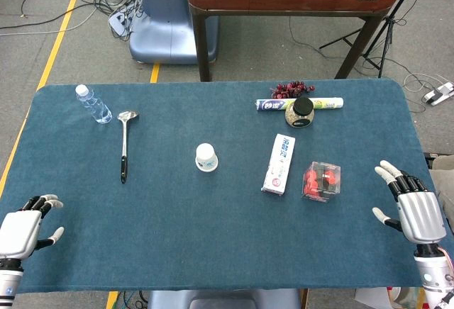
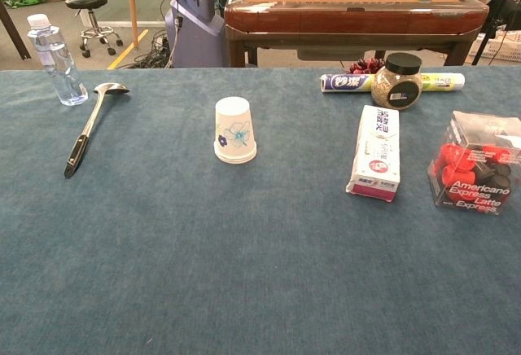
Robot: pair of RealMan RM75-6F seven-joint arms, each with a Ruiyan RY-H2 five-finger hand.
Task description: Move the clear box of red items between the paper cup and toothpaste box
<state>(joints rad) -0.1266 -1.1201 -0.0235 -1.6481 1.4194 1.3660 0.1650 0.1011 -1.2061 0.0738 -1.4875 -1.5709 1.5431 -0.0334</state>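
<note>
Silver-grey metal left hand, matching silver right hand, black-jointed fingers with white tips, white wrist cuffs

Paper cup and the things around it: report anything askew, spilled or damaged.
The paper cup stands upside down, mouth on the cloth. The toothpaste box lies flat and slightly slanted. The clear box sits upright, closed. Nothing looks spilled or damaged.

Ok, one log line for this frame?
stage: pre-grasp | clear box: right of toothpaste box, untouched | paper cup: inverted | left hand, right hand: open
</note>
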